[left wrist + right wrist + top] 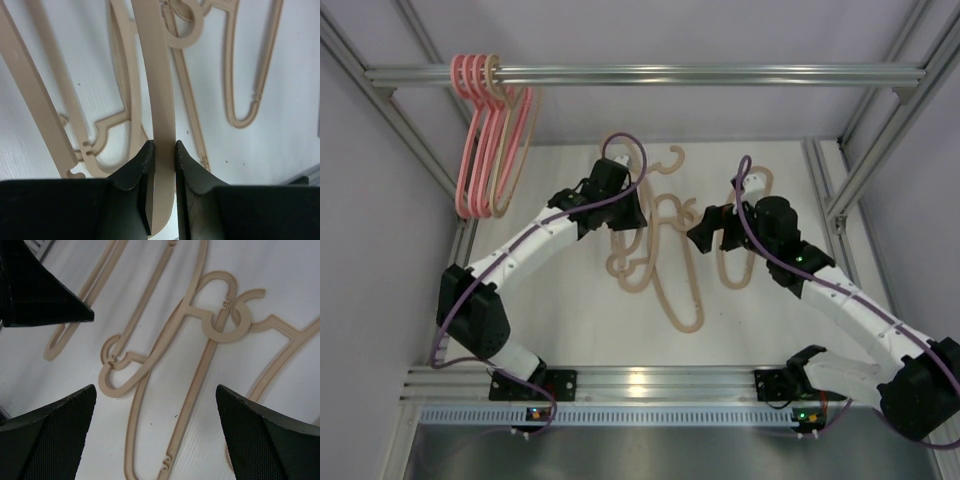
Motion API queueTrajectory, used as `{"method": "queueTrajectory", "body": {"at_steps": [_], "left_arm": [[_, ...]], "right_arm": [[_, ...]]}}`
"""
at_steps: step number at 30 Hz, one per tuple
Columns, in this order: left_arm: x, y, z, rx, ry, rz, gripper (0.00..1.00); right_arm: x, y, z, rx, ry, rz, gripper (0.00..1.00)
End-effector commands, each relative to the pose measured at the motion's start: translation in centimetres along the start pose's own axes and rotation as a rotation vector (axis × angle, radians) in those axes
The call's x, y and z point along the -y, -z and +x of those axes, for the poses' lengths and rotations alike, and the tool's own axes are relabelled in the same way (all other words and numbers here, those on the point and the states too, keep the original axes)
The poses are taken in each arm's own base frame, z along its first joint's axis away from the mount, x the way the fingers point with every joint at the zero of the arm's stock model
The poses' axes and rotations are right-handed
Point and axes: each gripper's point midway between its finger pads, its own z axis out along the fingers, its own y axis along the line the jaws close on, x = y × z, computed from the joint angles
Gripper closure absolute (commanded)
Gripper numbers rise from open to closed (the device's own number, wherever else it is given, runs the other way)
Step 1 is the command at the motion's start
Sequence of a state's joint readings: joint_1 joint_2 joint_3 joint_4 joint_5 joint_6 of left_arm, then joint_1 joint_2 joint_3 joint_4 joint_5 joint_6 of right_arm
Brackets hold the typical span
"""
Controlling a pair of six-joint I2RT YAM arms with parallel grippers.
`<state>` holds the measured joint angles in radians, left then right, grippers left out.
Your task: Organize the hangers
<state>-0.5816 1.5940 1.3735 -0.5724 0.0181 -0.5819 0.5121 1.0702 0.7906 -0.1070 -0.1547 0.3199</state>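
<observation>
Three pink hangers (470, 130) and a beige hanger (517, 140) hang on the silver bar (720, 73) at the upper left. Several beige hangers (660, 265) lie tangled on the white table in the middle. My left gripper (620, 215) is over the left side of the pile, shut on the flat strip of one beige hanger (159, 90); the jaws (164, 150) pinch it from both sides. My right gripper (712, 232) hovers open over the pile's right side. In the right wrist view it (155, 392) is wide open and empty above overlapping beige hangers (202, 365).
Aluminium frame posts stand at both sides (865, 170), and a rail (650, 380) runs along the near edge. The left gripper's black finger (40, 295) shows at the top left of the right wrist view, close to the right gripper.
</observation>
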Motion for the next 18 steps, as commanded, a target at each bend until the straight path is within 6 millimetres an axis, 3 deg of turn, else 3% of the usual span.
{"method": "queueTrajectory", "body": {"at_steps": [1, 6, 10, 18], "left_arm": [[2.6, 2.6, 1.9, -0.051, 0.011, 0.153, 1.00], [3.4, 5.4, 2.2, -0.023, 0.017, 0.211, 1.00], [4.0, 7.1, 2.4, -0.007, 0.008, 0.250, 1.00], [3.4, 7.7, 3.4, 0.008, -0.052, 0.244, 1.00]], "right_arm": [[-2.2, 0.4, -5.9, 0.157, 0.084, -0.087, 0.01], [-4.2, 0.4, -9.6, 0.282, 0.105, -0.183, 0.03], [-4.7, -0.5, -11.5, 0.327, 0.069, -0.203, 0.08], [-3.8, -1.5, -14.9, 0.367, -0.132, -0.124, 0.25]]}}
